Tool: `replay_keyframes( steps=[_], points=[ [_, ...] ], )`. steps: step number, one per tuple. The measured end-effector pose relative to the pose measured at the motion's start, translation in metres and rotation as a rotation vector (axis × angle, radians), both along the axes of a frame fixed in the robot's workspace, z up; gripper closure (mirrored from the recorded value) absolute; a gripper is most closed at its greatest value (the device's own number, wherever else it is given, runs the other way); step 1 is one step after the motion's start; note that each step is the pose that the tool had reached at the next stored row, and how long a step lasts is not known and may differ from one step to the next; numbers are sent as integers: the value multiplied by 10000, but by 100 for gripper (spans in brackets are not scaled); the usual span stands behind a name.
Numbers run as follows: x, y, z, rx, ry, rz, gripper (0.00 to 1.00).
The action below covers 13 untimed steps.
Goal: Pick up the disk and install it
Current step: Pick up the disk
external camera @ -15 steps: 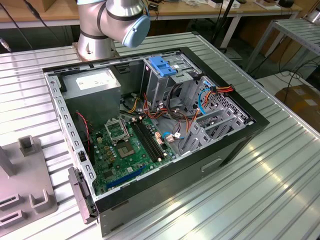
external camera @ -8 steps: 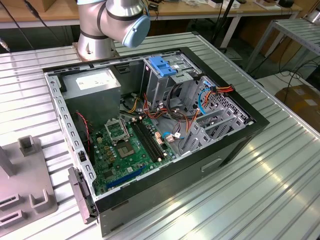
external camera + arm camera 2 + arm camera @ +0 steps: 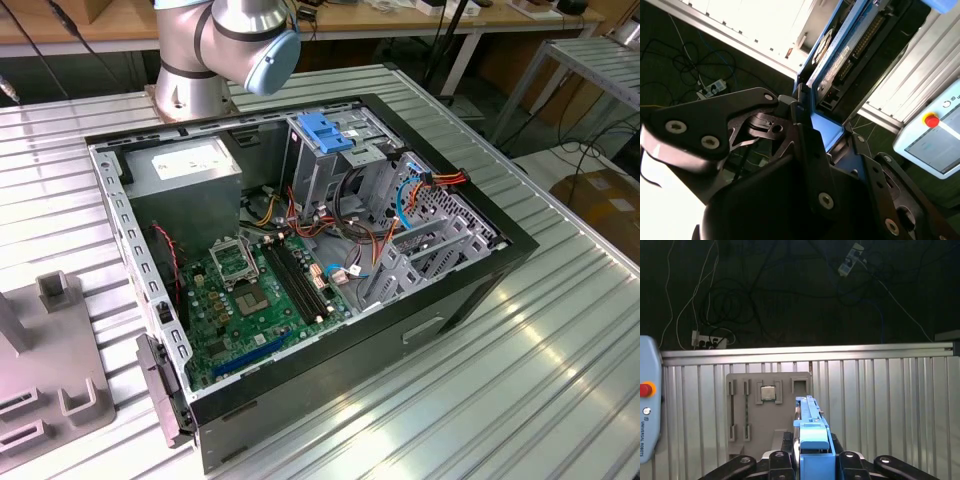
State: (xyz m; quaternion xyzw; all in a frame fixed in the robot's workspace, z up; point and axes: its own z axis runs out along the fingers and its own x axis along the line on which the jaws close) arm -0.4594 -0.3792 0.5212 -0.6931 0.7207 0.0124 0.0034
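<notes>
The disk (image 3: pixel 811 426) is held edge-on, its blue side rail toward the camera in the first wrist view. My gripper (image 3: pixel 812 462) is shut on it, one black finger (image 3: pixel 781 456) on each side. In the second wrist view the disk (image 3: pixel 842 55) reaches away from the gripper (image 3: pixel 812 125), showing its label and connector edge. It hangs in the air above the slatted table (image 3: pixel 880 405). In the exterior view the open computer case (image 3: pixel 300 250) lies on the table, with the blue-handled drive cage (image 3: pixel 325 135) at its far side near the arm's base (image 3: pixel 215 50).
A grey fixture plate (image 3: pixel 740 415) holding a square chip (image 3: pixel 768 393) lies on the table; its edge (image 3: pixel 50 370) is at the exterior view's left. A pendant with a red button (image 3: pixel 647 400) sits nearby. Inside the case are a power supply (image 3: pixel 185 165), motherboard (image 3: pixel 250 290) and loose cables (image 3: pixel 400 200).
</notes>
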Motion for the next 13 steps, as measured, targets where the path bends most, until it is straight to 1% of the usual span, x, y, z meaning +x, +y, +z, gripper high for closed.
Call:
replay_keyframes(
  steps=[4,13],
  points=[
    [14,0,1,-1,1,0,63],
    [76,0,0,-1,1,-1,63]
  ],
)
